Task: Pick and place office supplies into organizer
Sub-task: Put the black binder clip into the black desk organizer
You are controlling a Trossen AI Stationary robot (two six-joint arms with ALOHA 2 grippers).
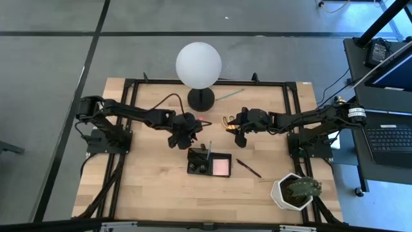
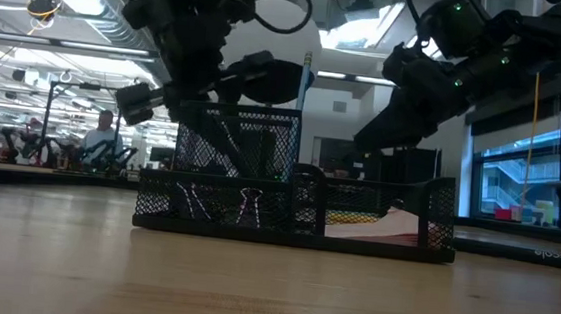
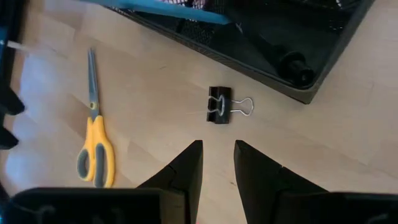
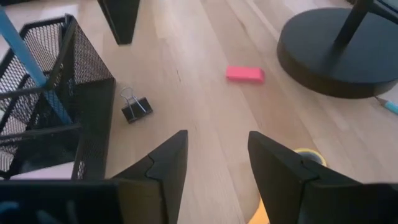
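Left tool [image 3: 217, 163] part-open, empty, angled down over binder clip [image 3: 220, 106]; right tool [image 4: 214, 155] part-open, empty, beside scissors [image 1: 228, 120].

Bare wood between the lamp base [image 1: 201, 98] and the organizer [image 1: 209, 162] is tight: left gripper [image 1: 182, 138] and right gripper [image 1: 237, 133] both hang over it, scissors [image 1: 227, 120] and binder clip [image 3: 221, 105] lying there. Pen [image 1: 248, 168] lies right of the organizer, plant pot [image 1: 294, 191] blocks the near right corner. Left half of the surface [image 1: 141, 187] along the near edge is open.
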